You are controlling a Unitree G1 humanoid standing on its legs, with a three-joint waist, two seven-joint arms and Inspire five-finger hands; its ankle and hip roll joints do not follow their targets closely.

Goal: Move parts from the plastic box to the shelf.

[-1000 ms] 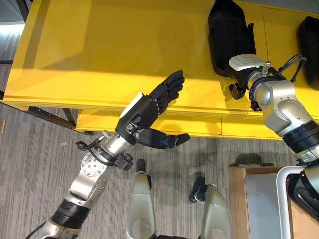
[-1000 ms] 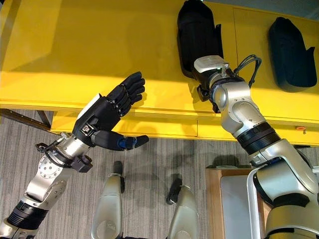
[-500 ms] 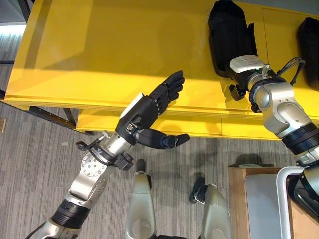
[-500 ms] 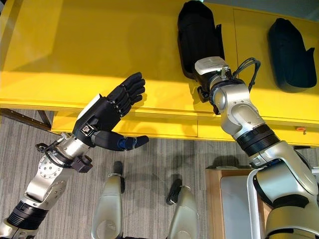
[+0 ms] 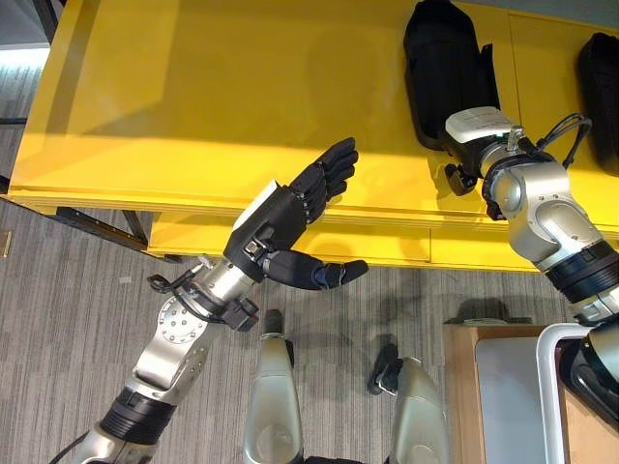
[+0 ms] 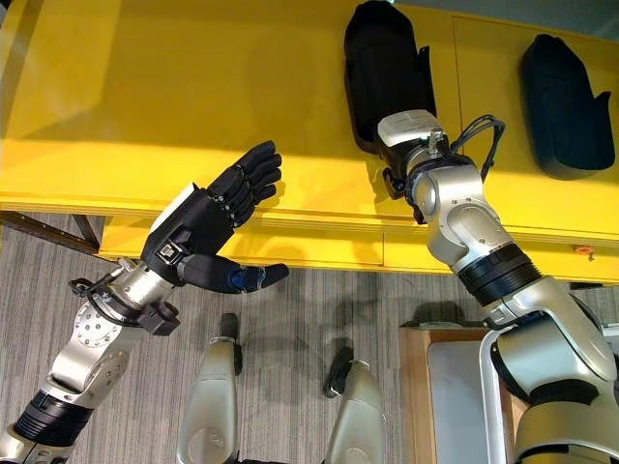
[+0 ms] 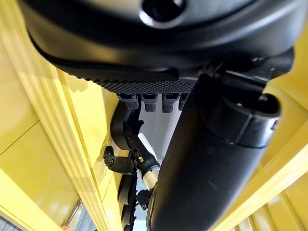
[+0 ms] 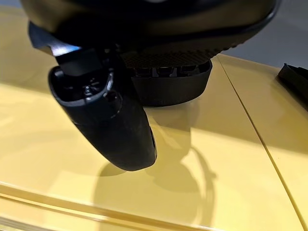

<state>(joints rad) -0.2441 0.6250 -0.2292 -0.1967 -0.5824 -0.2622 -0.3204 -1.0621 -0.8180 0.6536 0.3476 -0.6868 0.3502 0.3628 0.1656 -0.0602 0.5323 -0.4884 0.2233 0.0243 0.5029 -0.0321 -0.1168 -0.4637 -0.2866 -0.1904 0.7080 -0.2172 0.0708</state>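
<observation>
With the right hand (image 6: 406, 130) open at the part's end, the part would stay on the shelf (image 6: 145, 87) if the hand were withdrawn; the left hand (image 6: 208, 222) is held spread.

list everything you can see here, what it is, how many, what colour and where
Shelf: one, yellow, across the far half of the head views.
Parts: two, black; one lies on the shelf just beyond the right hand, the other lies further right on the shelf.
Wooden box: one, brown, on the floor at lower right.
Floor: grey carpet, below the shelf.
Left hand: dark, fingers straight, raised at the shelf's front edge, holding nothing.
Right hand: dark, over the shelf at the nearer part's end.
</observation>
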